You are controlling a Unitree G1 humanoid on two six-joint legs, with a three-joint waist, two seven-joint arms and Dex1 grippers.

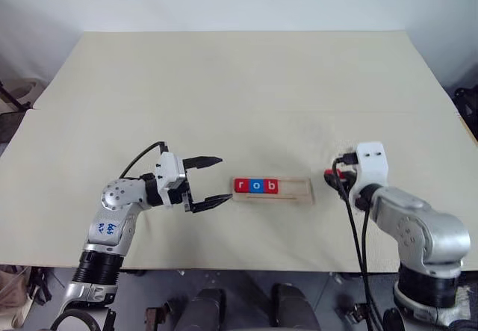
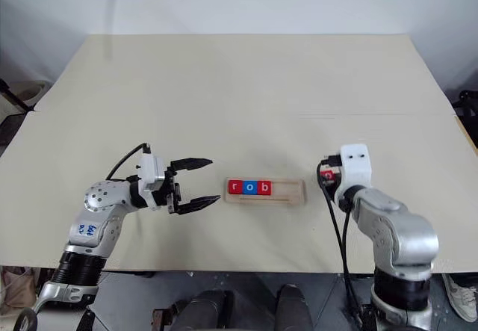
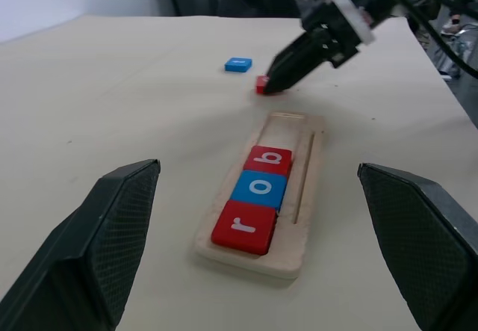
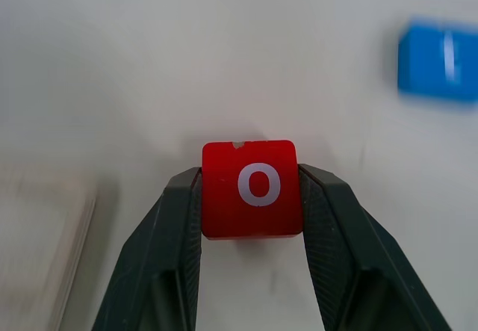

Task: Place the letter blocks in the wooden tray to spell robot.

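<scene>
Red o block (image 4: 252,188) sitting clamped between the two fingers of the right gripper (image 4: 252,196), just beside the right end of the wooden tray (image 1: 297,191). Already lying in the tray: red r (image 3: 243,226), blue o (image 3: 259,187), red b (image 3: 268,160). Blue block (image 3: 238,64), probably the t, resting apart on the table (image 1: 224,84). Left gripper (image 1: 213,181) hovering wide open, gripping nothing, near the tray's left end.
</scene>
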